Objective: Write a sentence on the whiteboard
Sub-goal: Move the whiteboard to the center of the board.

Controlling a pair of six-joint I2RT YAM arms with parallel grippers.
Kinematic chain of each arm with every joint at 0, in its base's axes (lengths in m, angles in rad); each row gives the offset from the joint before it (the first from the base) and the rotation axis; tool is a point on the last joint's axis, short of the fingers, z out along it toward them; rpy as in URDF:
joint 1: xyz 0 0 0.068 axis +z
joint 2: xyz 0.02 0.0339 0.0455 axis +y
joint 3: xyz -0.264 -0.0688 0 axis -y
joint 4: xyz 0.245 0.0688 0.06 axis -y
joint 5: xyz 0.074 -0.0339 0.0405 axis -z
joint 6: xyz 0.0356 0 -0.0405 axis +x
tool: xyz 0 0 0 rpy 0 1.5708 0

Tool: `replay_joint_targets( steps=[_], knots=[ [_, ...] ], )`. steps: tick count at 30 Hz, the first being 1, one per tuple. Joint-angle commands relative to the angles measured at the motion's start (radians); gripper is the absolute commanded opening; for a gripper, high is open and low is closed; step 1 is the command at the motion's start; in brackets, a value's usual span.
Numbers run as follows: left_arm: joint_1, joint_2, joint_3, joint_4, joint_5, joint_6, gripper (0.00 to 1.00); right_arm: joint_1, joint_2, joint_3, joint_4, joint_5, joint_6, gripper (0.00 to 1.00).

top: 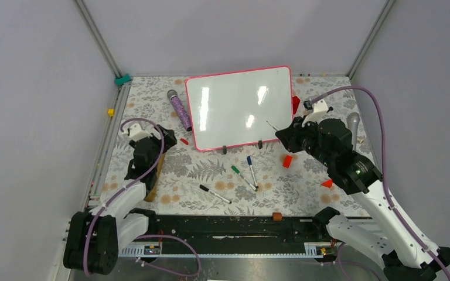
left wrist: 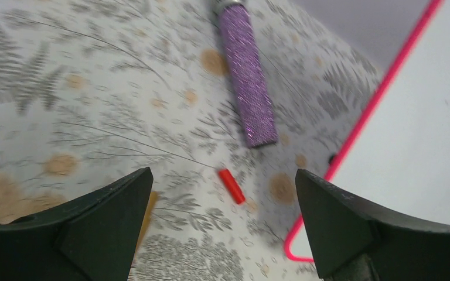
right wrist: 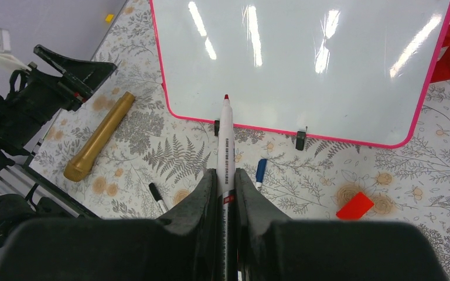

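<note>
- right gripper (right wrist: 226,175) was pressed together on a red-tipped marker (right wrist: 226,137); the pen stuck straight up the frame, its tip over the lower edge of the whiteboard (right wrist: 304,64).
- whether the tip touched the board, could not tell.
- left gripper (left wrist: 223,175) was spread wide and held nothing. it hung over the cloth at the left of the top view, with a small red cap (left wrist: 231,186) just below its gap.
- the whiteboard stood propped at a tilt at upper centre of the top view. its face was plain white with glare streaks, and two black clips sat on its near edge.
- the marker's lower barrel was buried between the right fingers (right wrist: 252,199).
- the left wrist view was blurred and showed a pink-edged corner of the board at the right.
- a purple glitter microphone (left wrist: 247,76) lay beside the board's left edge, and a gold microphone (right wrist: 96,137) lay near the left arm.
- loose pens lay lower centre in the top view: black (top: 215,194), green (top: 243,177) and blue (top: 251,170).
- a grey fern-print cloth (top: 211,170) covered the table, with plain grey walls around it.
</note>
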Motion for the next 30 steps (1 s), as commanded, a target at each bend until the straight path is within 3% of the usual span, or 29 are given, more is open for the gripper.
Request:
replay_joint_targets(
  steps=[1, 11, 16, 18, 21, 30],
  knots=[
    [-0.027, 0.086, 0.078, 0.035, 0.236, 0.046, 0.96, -0.003, 0.013, 0.0, 0.004, -0.003, -0.016, 0.0],
    [-0.012, 0.211, 0.142, 0.071, 0.393, 0.003, 0.99, -0.002, 0.018, -0.007, 0.011, -0.002, -0.014, 0.0],
    [0.108, 0.383, 0.148, 0.356, 0.709, -0.187, 0.99, -0.002, 0.013, -0.014, 0.012, -0.003, -0.015, 0.0],
    [0.148, 0.482, 0.163, 0.525, 0.832, -0.271, 0.93, -0.003, 0.011, -0.014, 0.011, -0.004, -0.016, 0.0],
    [0.168, 0.578, 0.177, 0.732, 0.901, -0.323, 0.91, -0.002, 0.013, -0.01, 0.01, -0.005, -0.017, 0.0],
    [0.169, 0.783, 0.297, 0.833, 1.028, -0.291, 0.86, -0.004, 0.044, 0.006, 0.011, -0.002, -0.021, 0.0]
  ],
)
